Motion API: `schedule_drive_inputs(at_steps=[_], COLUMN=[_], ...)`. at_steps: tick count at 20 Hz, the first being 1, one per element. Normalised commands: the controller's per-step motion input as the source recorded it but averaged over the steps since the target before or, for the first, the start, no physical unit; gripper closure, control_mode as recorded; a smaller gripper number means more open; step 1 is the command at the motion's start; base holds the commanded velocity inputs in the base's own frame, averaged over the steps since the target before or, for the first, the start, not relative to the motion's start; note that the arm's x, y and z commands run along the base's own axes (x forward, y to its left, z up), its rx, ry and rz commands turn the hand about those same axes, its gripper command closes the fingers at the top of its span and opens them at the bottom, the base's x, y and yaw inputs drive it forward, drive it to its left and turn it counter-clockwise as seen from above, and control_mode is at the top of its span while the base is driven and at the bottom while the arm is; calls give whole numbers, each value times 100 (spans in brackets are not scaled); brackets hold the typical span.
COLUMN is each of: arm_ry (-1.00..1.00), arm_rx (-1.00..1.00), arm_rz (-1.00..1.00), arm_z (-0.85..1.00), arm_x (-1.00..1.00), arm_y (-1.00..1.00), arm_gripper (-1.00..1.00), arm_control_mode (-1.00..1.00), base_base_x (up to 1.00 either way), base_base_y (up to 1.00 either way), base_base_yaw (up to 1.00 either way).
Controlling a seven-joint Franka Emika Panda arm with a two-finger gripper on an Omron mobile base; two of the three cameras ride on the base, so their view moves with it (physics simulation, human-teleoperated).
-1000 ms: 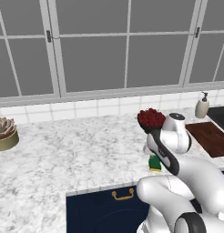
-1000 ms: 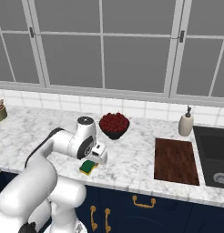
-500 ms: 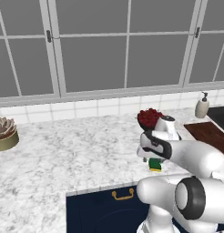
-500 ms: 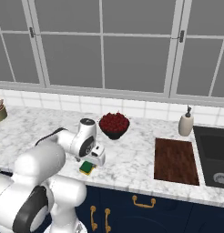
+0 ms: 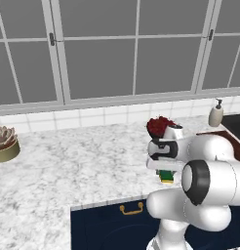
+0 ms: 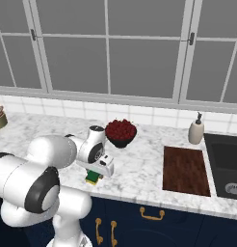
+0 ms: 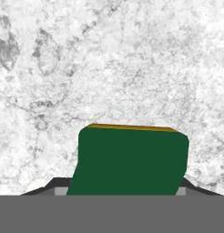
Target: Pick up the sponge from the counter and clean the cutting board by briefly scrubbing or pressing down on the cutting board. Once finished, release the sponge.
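The small rectangular sponge [image 7: 132,161], dark green over a yellow layer, sits between the tips of the end effector [image 6: 95,176], near the front edge of the white-and-grey veined marble counter [image 6: 139,173]. The tips flank it closely, but I cannot tell whether they pinch it or whether it rests on the counter. If the grip is shallow or off-centre, the soft block could squeeze out on the way over. The flat dark reddish-brown wooden cutting board [image 6: 185,170] lies well apart, toward the sink, and the black bowl of red fruit [image 6: 121,132] stands close enough for the elbow to clip.
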Motion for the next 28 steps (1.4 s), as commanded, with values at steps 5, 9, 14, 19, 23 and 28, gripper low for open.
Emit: schedule_drive_inputs(at_steps=[5,9,14,19,23,28], arm_ry=[-6,-6,-4,0,0,0], arm_rx=[-5,-1,0,6,0,0], arm_rz=[12,20,15,16,12,0], arm_z=[-88,15,96,96,50,2], arm_x=[-32,-17,-6,0,0,0], arm_y=[0,-2,-45,-64,-18,0], arm_gripper=[100,100,100,100,100,100], arm_control_mode=[-100,-100,-100,-100,-100,-100], base_base_x=[0,0,0,0,0,0], base_base_y=[0,0,0,0,0,0], base_base_yaw=[0,0,0,0,0,0])
